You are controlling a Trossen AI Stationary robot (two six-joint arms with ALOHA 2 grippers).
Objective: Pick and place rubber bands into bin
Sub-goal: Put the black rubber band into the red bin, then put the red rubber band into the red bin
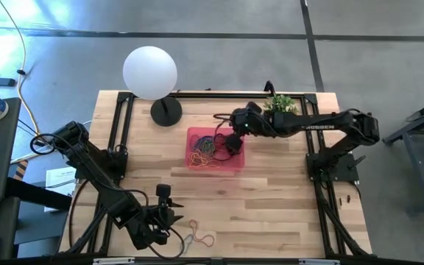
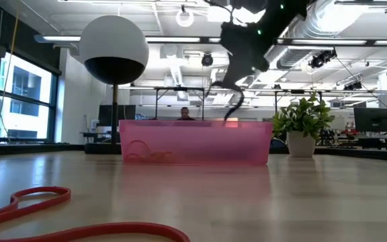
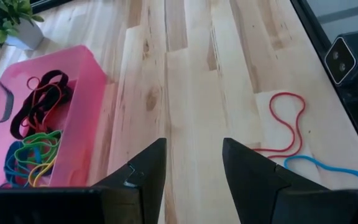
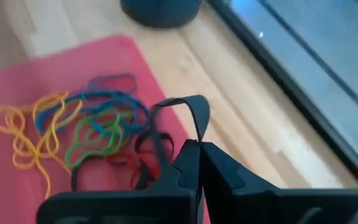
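While my right gripper hangs over the bin, fingers pinched tight on a floppy black band, I judge the loop near weightless and limp. My left gripper, parted and empty, waits near a red band, best nipped on one strand.

above the bin we find the right end effector hanging with a black band, crowding that opening; lamp and plant flank the far side, while bare counter lies open toward the near edge.
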